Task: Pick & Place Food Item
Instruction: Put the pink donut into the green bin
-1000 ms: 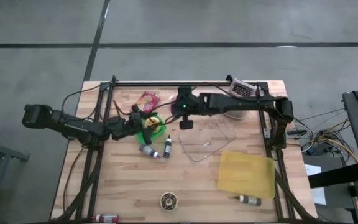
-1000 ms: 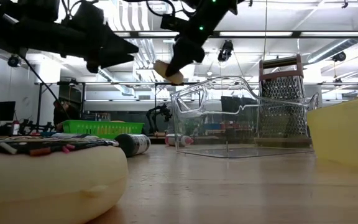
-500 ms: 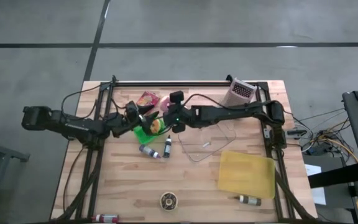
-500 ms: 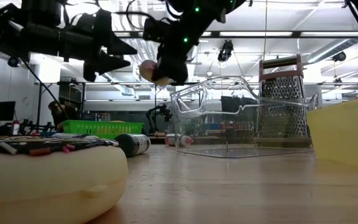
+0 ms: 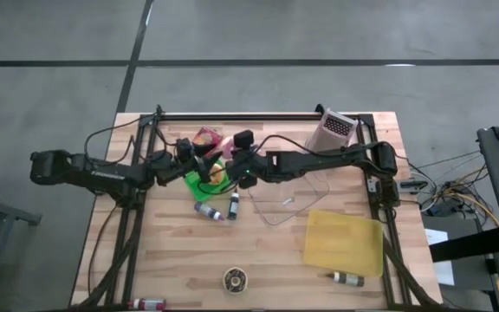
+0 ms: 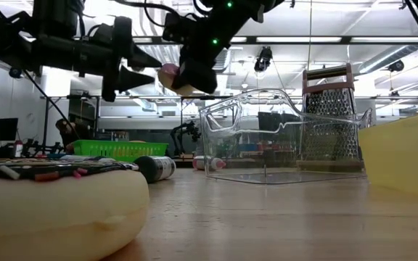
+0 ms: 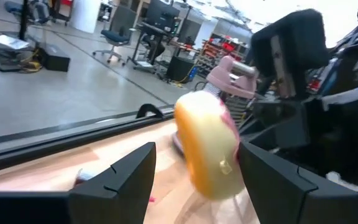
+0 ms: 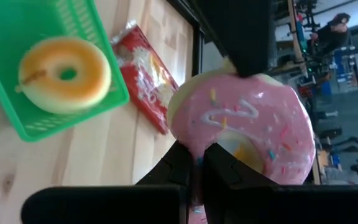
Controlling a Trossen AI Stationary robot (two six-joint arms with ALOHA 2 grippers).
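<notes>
Your right gripper (image 8: 197, 163) pinching a pink sprinkled donut (image 8: 247, 134) in the air above the green basket (image 8: 17, 37), your left gripper (image 7: 194, 177) spread just beside it, red packet (image 8: 148, 81) writing unreadable

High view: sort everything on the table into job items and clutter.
Job: pink donut, gripped in the right tool; left tool, open, facing it; green basket holding a yellow donut.
Clutter: grater, clear tub, yellow tray, red packet, bottles.
</notes>
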